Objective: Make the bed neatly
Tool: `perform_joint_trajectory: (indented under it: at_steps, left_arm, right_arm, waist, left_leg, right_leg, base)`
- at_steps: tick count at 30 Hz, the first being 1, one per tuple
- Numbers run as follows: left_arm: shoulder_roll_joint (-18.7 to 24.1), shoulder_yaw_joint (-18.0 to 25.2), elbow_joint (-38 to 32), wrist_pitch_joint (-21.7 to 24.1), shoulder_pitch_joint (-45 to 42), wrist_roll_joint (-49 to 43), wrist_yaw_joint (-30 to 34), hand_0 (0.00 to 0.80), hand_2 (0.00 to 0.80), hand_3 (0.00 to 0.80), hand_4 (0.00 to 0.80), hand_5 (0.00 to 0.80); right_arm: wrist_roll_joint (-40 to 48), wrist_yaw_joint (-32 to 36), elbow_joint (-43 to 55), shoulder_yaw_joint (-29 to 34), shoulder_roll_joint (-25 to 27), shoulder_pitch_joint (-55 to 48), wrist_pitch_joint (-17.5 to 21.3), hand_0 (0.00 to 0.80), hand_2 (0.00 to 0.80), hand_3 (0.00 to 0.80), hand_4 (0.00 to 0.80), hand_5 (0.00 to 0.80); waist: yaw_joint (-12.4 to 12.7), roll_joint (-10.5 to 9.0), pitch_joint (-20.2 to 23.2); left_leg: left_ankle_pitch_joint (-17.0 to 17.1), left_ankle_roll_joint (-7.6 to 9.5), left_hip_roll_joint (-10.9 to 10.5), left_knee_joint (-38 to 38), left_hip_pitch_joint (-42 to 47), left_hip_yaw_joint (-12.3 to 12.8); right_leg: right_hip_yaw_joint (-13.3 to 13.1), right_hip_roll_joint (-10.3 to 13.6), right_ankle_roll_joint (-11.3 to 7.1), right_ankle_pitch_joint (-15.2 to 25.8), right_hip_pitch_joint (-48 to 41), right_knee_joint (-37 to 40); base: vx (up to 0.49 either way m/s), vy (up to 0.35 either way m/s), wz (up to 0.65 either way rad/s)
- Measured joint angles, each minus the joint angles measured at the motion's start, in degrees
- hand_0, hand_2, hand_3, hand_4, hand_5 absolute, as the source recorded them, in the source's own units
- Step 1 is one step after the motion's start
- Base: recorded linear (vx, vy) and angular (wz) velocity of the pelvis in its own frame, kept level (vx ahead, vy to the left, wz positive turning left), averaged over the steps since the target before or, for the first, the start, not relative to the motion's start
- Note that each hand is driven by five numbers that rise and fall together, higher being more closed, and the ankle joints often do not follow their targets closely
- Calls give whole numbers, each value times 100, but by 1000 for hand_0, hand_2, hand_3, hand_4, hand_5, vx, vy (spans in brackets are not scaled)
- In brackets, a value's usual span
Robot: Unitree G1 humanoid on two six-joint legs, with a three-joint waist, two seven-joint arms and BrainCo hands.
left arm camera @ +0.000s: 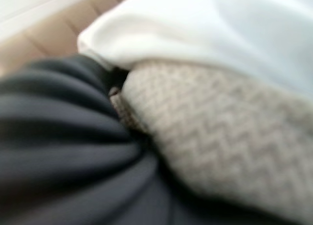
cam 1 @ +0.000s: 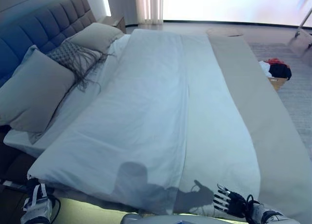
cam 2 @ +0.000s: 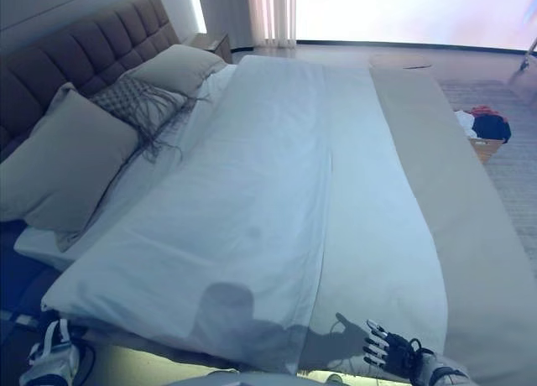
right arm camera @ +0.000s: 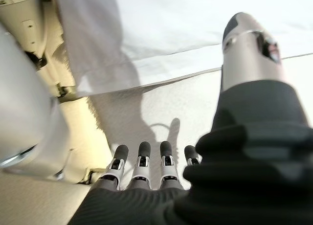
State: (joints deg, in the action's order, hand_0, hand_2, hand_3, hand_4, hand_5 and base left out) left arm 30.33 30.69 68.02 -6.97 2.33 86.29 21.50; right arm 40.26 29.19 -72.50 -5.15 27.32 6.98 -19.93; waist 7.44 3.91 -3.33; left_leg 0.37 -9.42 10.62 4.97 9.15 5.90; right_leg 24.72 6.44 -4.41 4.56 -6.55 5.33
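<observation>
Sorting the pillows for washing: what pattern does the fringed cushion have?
The grey fringed cushion shows a fine criss-cross weave, clearest in the right eye view.

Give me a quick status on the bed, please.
Right hand open over the near side of the bed, holding nothing. Left hand low at the near corner, state unclear. Duvet spread flat, pillows at the headboard. Nothing in the way.
</observation>
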Motion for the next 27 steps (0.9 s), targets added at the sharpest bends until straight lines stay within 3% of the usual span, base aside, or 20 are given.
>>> perform_joint_trajectory:
  at_steps: [7,12,14,16,17,18,19,20,22,25,27]
  left_arm:
    - [-222,216,120,-28,1,0,-146,800,800,800,800,800]
    - [-382,213,187,-284,13,-44,-154,800,800,800,800,800]
    - [-438,198,197,-319,39,-61,-196,800,800,800,800,800]
    - [-497,4,353,-305,279,-57,-216,800,800,800,800,800]
    - [-591,-231,347,-248,394,-46,-201,800,800,800,800,800]
    - [-659,-429,324,-231,504,-41,-185,800,800,800,800,800]
    - [-676,-690,213,-183,573,-17,-182,800,800,800,800,800]
    - [-697,-849,93,-133,673,-2,-185,800,800,800,800,800]
    - [-704,-950,23,31,695,5,-212,800,800,800,800,800]
    - [-773,-950,8,61,865,4,-324,800,800,800,800,800]
    - [-771,-946,-32,61,924,4,-362,800,800,800,800,800]
  right_arm:
    - [50,-156,-19,87,15,49,-2,0,0,0,0,0]
    - [50,-304,-60,239,32,101,7,0,0,0,0,0]
    - [51,-352,-122,233,27,201,62,0,0,0,0,0]
    - [71,-369,-228,226,32,216,155,0,0,0,0,0]
    - [144,-387,-231,195,43,181,210,0,0,0,0,0]
    - [198,-396,-274,191,29,174,209,0,0,0,0,0]
    - [225,-382,-249,187,-2,194,210,0,0,0,0,0]
    - [243,-341,-240,189,-4,254,215,0,0,0,0,0]
    - [266,-316,-281,230,-3,561,297,0,0,0,0,0]
    - [266,-207,-317,247,43,869,342,0,0,0,0,0]
    - [232,-168,-311,247,73,1037,307,0,0,0,0,0]
  waist:
    - [32,-39,21]
    - [145,-40,20]
    - [149,-71,29]
    - [130,-75,23]
    - [78,-51,5]
    - [34,-32,-9]
    - [-19,-93,-37]
    - [-29,-235,-90]
    - [6,-535,-177]
    - [67,-591,-279]
    - [139,-588,-430]
  left_leg:
    - [-37,26,-76,-7,0,-14]
    - [-80,107,-271,-10,-4,-28]
    - [-94,214,-412,-17,-19,-61]
    - [-100,329,-566,-73,-129,-271]
    - [-79,376,-597,-120,-220,-490]
    - [-52,409,-597,-177,-345,-701]
    - [-38,423,-560,-328,-532,-952]
    - [-30,410,-593,-448,-632,-1182]
    - [-37,404,-799,-731,-831,-1260]
    - [-69,351,-739,-1505,-1334,-1259]
    - [-176,58,-700,-2068,-1806,-1048]
  right_leg:
    - [21,78,-50,0,-17,-6]
    - [105,300,-170,51,-31,-6]
    - [143,420,-239,74,-33,-75]
    - [201,602,-351,-112,99,-550]
    - [95,701,-447,-312,237,-1037]
    - [-142,715,-531,-586,389,-1581]
    - [-556,540,-713,-1183,594,-2281]
    - [-902,185,-472,-1570,648,-2496]
    - [-1088,8,80,-1666,187,-1585]
    - [-1146,-287,285,-1186,-210,-602]
    - [-1160,-345,417,-948,-392,-213]
  base:
    - [-67,137,2]
    - [-151,140,2]
    - [-249,160,13]
    - [-277,56,53]
    - [-306,-55,97]
    - [-325,-105,120]
    - [-301,-144,128]
    - [-248,-152,98]
    - [-198,-134,45]
    - [-225,-59,28]
    - [-274,7,-12]
